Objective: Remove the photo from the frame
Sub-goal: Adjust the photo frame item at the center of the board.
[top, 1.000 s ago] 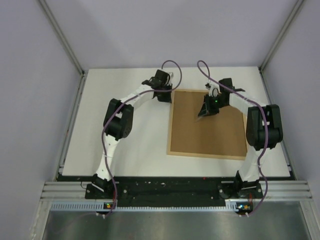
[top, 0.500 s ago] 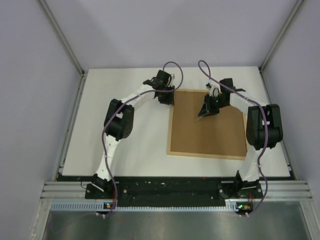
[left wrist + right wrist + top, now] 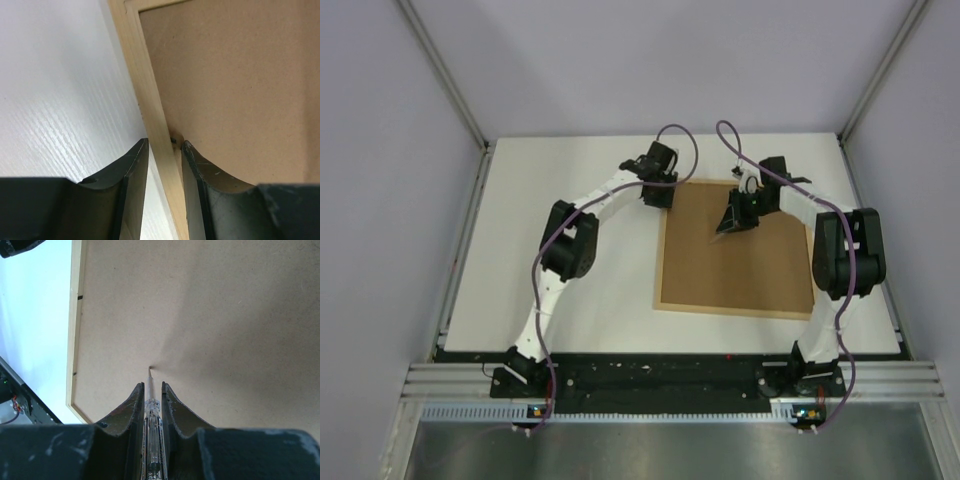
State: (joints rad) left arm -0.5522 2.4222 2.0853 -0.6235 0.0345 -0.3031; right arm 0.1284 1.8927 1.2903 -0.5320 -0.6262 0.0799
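Left wrist: left gripper (image 3: pixel 164 150) just parted, straddling the frame (image 3: pixel 146 85) edge at lower centre. Right gripper (image 3: pixel 151 388) clenches a thin tool (image 3: pixel 152 432); prying looks next.

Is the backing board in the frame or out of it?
In: the backing board lies flat inside the frame, within its wood border.

Frame (image 3: pixel 149 95): pale tan wood. Backing board (image 3: pixel 240 75): plain mid-brown, faintly speckled. Table (image 3: pixel 55 90): white, fine wavy grain. 2 arms (image 3: pixel 605 190): white links, black joints; cables (image 3: pixel 672 127) purple. Tool (image 3: pixel 151 420): clear, silvery core. Walls (image 3: pixel 670 60): pale lilac-grey.
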